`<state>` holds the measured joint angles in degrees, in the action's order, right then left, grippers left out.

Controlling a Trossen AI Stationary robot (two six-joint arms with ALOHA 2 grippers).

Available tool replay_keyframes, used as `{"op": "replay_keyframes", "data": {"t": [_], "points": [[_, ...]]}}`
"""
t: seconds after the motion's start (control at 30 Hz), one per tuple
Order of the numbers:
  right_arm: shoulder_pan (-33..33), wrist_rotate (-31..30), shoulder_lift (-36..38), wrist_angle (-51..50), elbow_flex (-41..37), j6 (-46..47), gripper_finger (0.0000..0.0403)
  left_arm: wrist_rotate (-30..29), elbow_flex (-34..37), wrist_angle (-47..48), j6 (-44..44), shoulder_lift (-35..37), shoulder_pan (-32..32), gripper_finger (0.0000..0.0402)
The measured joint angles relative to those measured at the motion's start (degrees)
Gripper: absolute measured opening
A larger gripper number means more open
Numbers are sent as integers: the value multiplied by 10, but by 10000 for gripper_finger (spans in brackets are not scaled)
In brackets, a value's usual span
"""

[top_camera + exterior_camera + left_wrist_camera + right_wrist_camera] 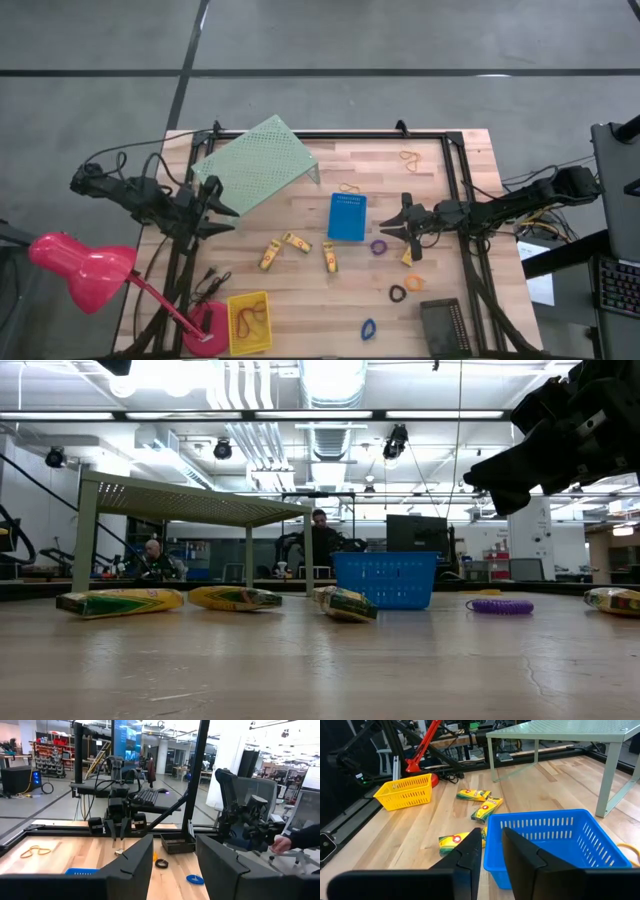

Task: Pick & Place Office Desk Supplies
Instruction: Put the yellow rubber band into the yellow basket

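Four yellow crayon packs lie flat on the wooden table: three (268, 255) (296, 241) (330, 256) left of centre, one (408, 257) below my right gripper. A purple ring (379, 246), an orange ring (414, 283), a black ring (398, 294) and a blue ring (368, 328) lie to the right. Tan rubber bands lie at the far right (410, 157) and beside the riser (349, 188). My right gripper (492, 840) hovers open just right of the blue bin (347, 216), pointing at it. My left gripper (175, 847) hangs open and empty at the table's left edge.
A pale green perforated riser (255, 165) stands at the far left. A yellow bin (249, 322) with rubber bands in it and a pink desk lamp (80, 262) are at the near left. A black bin (443, 325) sits at the near right. People show beyond the table.
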<state>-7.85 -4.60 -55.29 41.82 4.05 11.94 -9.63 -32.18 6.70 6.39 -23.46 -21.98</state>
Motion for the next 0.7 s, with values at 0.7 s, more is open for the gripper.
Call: {"op": "replay_keyframes", "data": {"t": [0.7], "points": [[0,0,0,1,0,-32,80,-2,0,71,-21,0,0,154]]}}
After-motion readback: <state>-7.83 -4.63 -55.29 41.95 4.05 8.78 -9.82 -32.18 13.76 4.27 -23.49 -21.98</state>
